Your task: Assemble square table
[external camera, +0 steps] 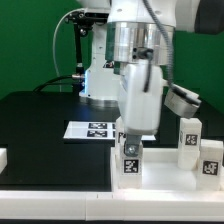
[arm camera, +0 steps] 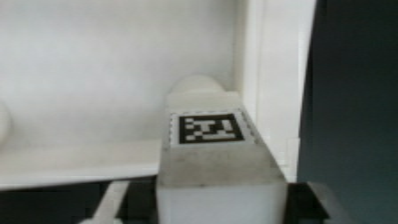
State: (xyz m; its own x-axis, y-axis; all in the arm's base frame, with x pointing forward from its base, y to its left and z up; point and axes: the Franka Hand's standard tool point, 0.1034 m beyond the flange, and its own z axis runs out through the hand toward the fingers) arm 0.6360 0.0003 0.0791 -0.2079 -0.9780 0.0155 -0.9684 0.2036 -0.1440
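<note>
Black tabletop point(external camera: 40, 130) lies under your big square rimmed white plastic top point(external camera: 165, 170), and your gripper point(external camera: 133, 140), jaws clamped on a short chunky white tagged leg point(arm camera: 214, 150) just above its near corner, may jam the leg if tilted.

Arm upright over the desk, gripper low and clamped

The white Panda arm stood near vertical with its wrist pointing straight down. The gripper point(external camera: 131, 150) hung low, and its jaws were closed on a leg point(arm camera: 214, 150) seated between them; in the wrist view, dark fingers point(arm camera: 121, 198) flanked both sides.
</note>
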